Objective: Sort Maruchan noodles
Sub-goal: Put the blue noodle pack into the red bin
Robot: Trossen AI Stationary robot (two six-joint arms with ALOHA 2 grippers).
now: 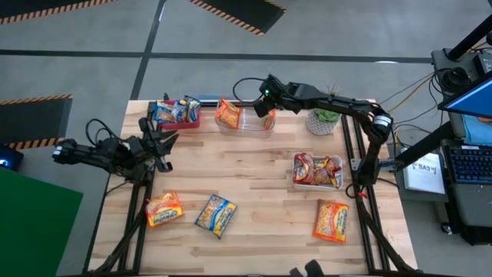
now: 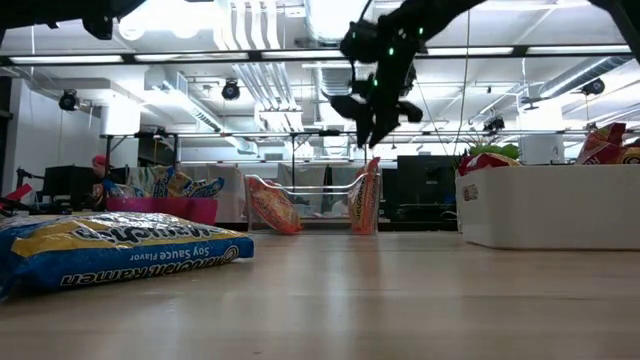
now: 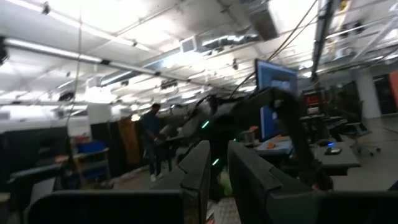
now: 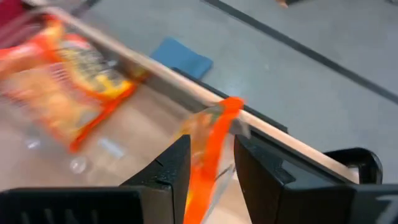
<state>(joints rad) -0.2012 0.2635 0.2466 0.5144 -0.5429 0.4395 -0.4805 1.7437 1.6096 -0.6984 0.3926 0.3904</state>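
My right gripper (image 1: 264,109) is over the clear bin (image 1: 244,125) at the table's far middle, part open just above an orange noodle packet (image 2: 365,197) that stands at the bin's right end. A second orange packet (image 1: 227,113) leans at the bin's left end. Blue packets stand in the pink bin (image 1: 178,112), and red ones lie in the white bin (image 1: 317,171). Three loose packets lie flat near the front: an orange one (image 1: 164,208), a blue one (image 1: 215,215) and another orange one (image 1: 331,220). My left gripper (image 1: 163,144) waits at the table's left, raised, its fingers (image 3: 217,174) close together and empty. My right gripper holds nothing, its two fingers apart and clear of the orange packet's top sealed edge (image 4: 214,146), above it and pointing down. The packet stands upright below the fingers, its lower end (image 2: 362,226) down inside the clear bin by the bin's right wall.
A potted green plant (image 1: 324,120) stands just right of the clear bin, under my right arm. A blue cloth-like patch (image 4: 181,56) lies beyond the table's far edge. The middle of the wooden table (image 1: 238,165) is bare.
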